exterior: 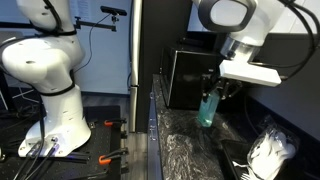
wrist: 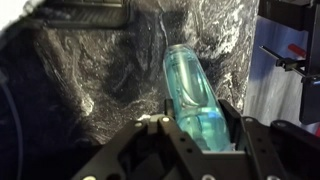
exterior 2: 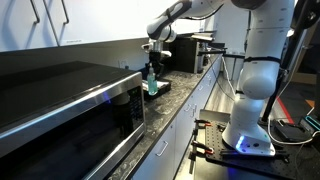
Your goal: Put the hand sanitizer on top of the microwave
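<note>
The microwave is filling the near left of an exterior view, its long flat top running away along the tabletop. Further along, at mid-frame, the sanitizer is hanging in the air under the end effector, well apart from the microwave. To the right, the arm is rising from its base beside the counter and arching over to the bottle. In the wrist view the teal bottle is lying between the fingers, which are pressing in on both its sides, so the end effector is gripping the sanitizer around its upper body. The bottle's base is hanging above the tabletop. Judging from this, the grasp is looking complete and the lift is the step in hand; the carry and the placing are not yet done. The next move is calling for a straight rise until the bottle's base is clearing the microwave's top, then a level carry along the counter toward the near camera, keeping the bottle vertical, then lowering it and releasing.
</note>
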### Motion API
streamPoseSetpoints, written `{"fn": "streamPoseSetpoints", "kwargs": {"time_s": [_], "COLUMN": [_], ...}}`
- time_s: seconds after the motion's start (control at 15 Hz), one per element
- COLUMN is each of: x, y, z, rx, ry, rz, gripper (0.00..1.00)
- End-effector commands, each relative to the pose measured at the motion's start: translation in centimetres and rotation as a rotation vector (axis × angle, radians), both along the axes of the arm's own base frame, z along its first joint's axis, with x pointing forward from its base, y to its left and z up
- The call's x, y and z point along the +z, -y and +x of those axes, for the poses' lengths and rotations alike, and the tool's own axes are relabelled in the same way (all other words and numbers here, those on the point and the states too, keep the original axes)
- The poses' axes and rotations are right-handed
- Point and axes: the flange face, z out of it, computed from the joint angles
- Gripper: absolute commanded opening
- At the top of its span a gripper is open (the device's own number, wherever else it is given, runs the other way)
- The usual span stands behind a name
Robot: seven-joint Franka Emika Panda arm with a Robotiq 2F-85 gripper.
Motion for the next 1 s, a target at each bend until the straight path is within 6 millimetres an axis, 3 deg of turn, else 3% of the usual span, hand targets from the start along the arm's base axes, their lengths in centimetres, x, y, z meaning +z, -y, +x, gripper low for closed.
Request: {"fn": "streamPoseSetpoints", "kwargs": {"time_s": [0.0, 0.13, 0.33, 0.73, 0.93], "x": [3.0, 4.1, 6.2, 10.9, 12.7], "y": [-7.3, -11.0, -14.2, -15.0, -15.0], "z": [1.4, 1.5, 0.3, -5.4, -7.1], "rx": [0.075, 0.097, 0.077, -0.034, -0.027], "ry": [0.018, 0.024, 0.044, 0.121, 0.173], "rz": [-0.059, -0.101, -0.181, -0.311, -0.316], "gripper": [0.22, 0.22, 0.22, 0.22, 0.22]}}
